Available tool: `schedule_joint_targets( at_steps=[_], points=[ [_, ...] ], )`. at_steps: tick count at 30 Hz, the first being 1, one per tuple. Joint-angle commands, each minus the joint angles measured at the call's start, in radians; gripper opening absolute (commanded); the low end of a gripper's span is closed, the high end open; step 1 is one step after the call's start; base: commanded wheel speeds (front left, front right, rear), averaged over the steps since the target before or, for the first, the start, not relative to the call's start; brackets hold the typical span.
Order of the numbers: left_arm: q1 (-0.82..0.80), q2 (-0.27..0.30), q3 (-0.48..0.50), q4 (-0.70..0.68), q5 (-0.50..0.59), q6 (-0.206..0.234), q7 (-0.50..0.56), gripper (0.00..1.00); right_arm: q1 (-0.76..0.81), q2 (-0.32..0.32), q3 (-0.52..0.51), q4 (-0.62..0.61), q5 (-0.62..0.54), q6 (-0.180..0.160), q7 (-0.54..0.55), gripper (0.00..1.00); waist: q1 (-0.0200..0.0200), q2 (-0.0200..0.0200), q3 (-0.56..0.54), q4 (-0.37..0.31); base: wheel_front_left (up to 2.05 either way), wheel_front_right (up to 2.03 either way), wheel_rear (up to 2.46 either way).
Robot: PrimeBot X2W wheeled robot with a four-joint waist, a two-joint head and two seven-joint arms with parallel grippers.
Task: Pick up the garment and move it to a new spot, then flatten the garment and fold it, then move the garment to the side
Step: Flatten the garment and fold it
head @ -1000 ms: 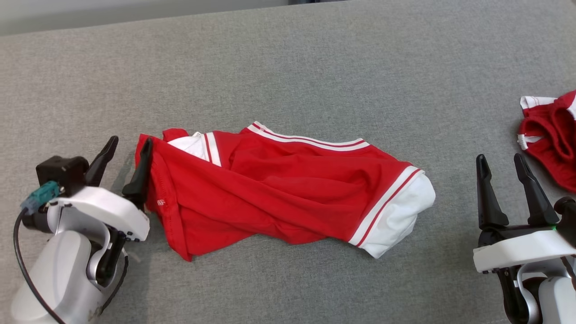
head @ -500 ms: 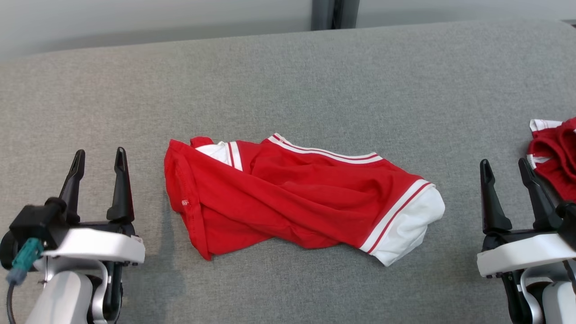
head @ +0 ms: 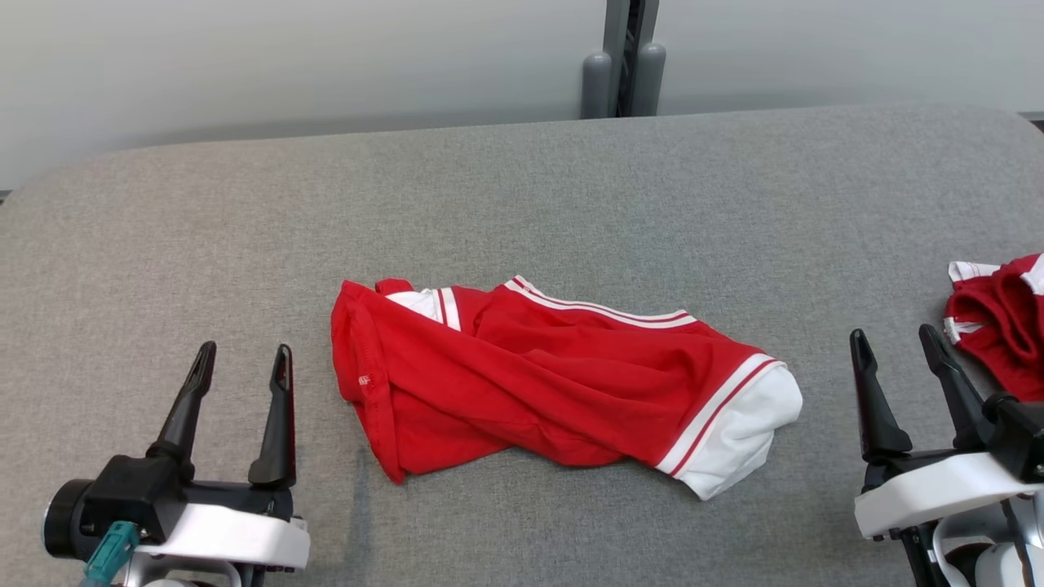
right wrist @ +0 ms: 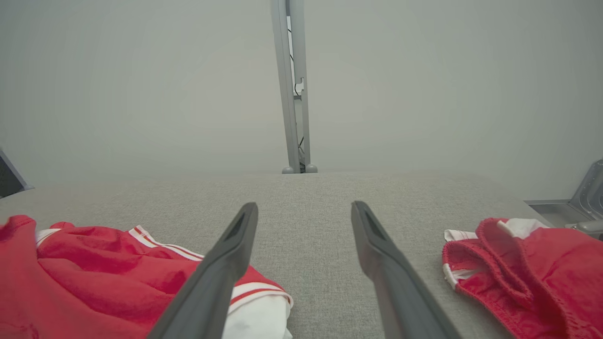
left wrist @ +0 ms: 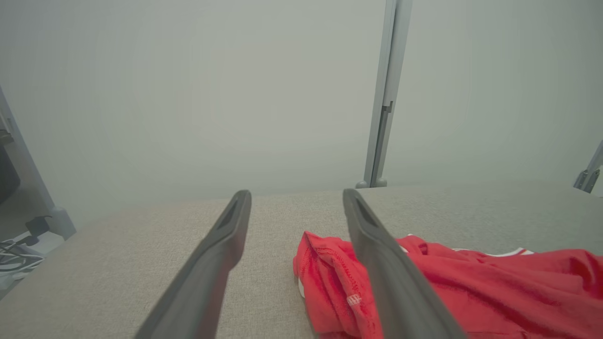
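Grey fabric surface (head: 522,187) before you holds the red garment (head: 530,383) with white striped trim, crumpled at its middle. Your left gripper (head: 245,349) sits near its left edge, jaws spread, empty; your right gripper (head: 891,333), likewise spread and empty, stands between it and a second red garment (head: 999,322).

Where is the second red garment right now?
In the head view the second garment lies bunched at the far right of the table, just beyond the right gripper, apart from the middle garment.

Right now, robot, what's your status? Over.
Left tool open, right tool open. Red garment bunched between them, not held. Other red cloth far right.
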State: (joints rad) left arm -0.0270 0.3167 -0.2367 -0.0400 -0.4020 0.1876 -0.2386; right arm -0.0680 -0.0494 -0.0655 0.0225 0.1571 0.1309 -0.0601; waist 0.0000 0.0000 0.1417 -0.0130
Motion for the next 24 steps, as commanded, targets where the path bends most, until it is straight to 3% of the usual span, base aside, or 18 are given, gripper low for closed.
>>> schedule_joint_targets(
  at_steps=[1, 14, 24],
  points=[
    [0.010, 0.006, -0.003, -0.010, 0.008, 0.007, 0.006, 1.00, 0.011, -0.004, 0.001, -0.006, -0.007, 0.000, 0.008, 1.00, 0.0000, 0.0000, -0.009, 0.006, 0.00, 0.00, 0.00],
    [0.004, 0.009, -0.028, -0.041, 0.017, 0.017, 0.035, 1.00, 0.032, -0.004, -0.003, 0.009, -0.009, 0.000, 0.046, 1.00, 0.0000, 0.0000, -0.004, 0.015, 0.00, 0.00, 0.00],
    [-0.048, -0.002, -0.045, -0.030, 0.015, 0.009, 0.033, 1.00, -0.038, -0.007, 0.042, 0.223, 0.020, 0.000, 0.039, 1.00, 0.0000, 0.0000, 0.075, 0.024, 0.00, 0.00, 0.00]
  ],
)
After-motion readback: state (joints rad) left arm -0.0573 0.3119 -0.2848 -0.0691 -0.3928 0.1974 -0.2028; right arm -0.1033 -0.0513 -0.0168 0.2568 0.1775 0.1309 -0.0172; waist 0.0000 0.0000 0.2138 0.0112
